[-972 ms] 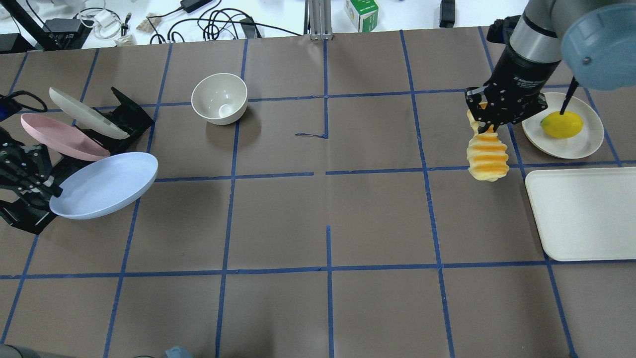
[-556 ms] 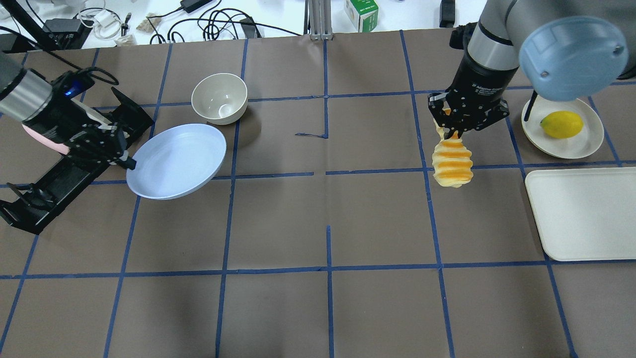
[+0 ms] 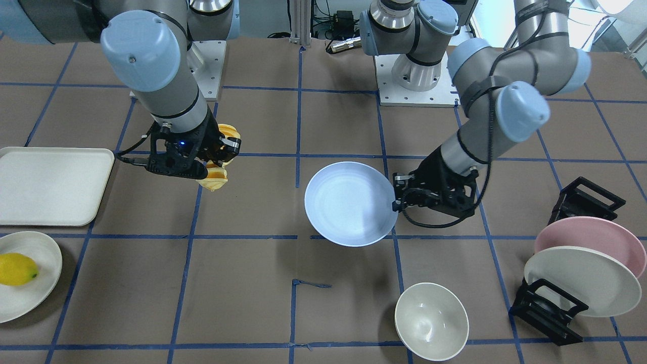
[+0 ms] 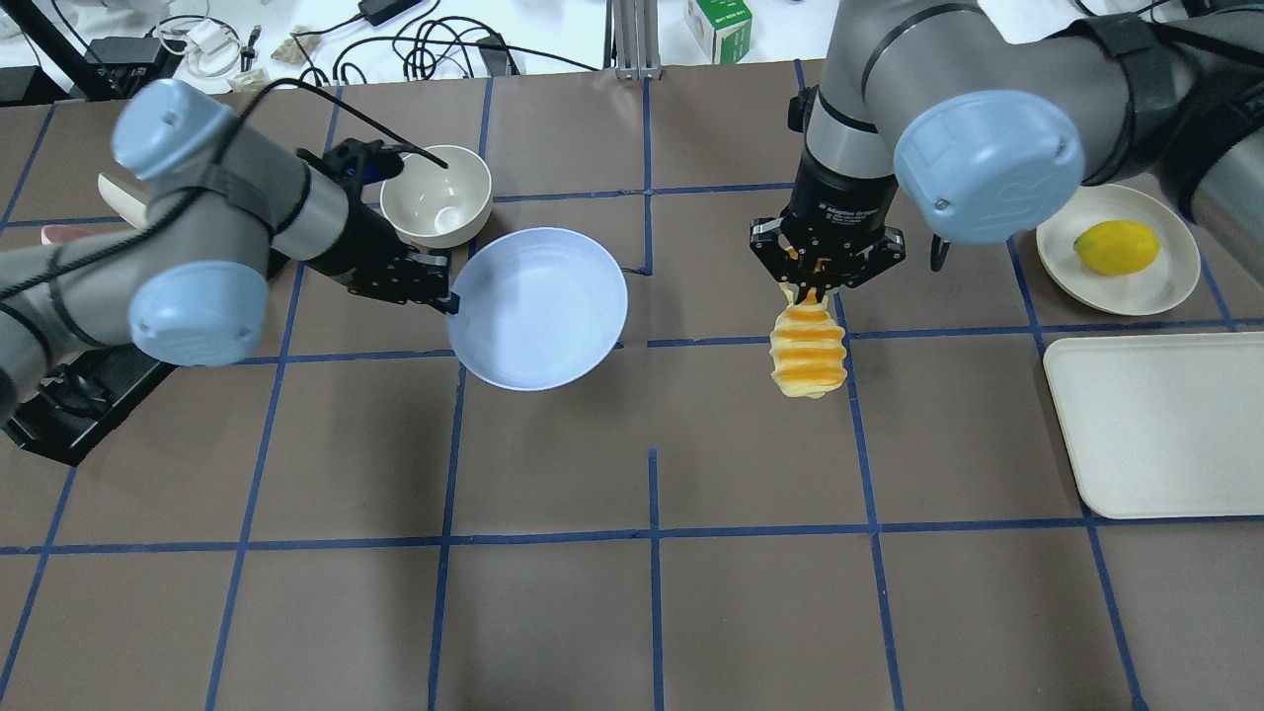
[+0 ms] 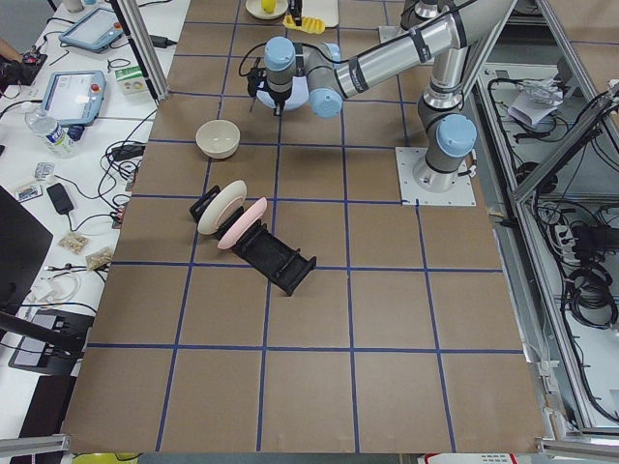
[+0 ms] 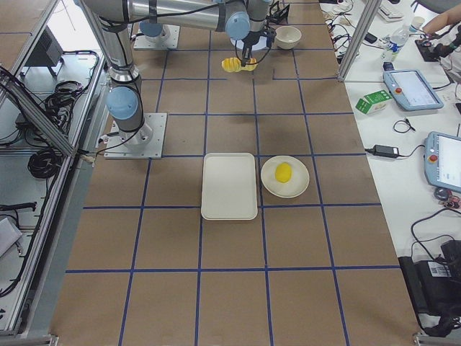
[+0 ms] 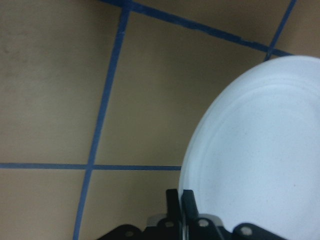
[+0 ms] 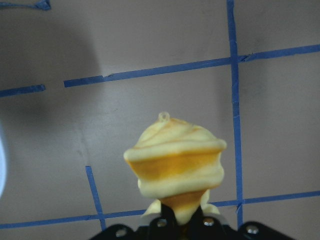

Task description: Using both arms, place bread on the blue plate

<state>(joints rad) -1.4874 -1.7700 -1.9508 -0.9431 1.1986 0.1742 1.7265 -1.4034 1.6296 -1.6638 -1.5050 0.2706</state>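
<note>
The pale blue plate hangs above the table, left of centre, held by its left rim. My left gripper is shut on that rim; the plate also shows in the front view and in the left wrist view. The ridged orange-yellow bread is held roughly level by my right gripper, which is shut on its middle, right of the plate with a gap between them. The bread also shows in the right wrist view and partly in the front view.
A cream bowl stands just behind the plate. A black rack holds a pink plate and a cream plate at the far left. A lemon on a cream plate and a white tray lie at the right.
My left arm has carried the blue plate off the rack and rightward toward the table's middle. My right arm has carried the bread leftward toward the middle.
</note>
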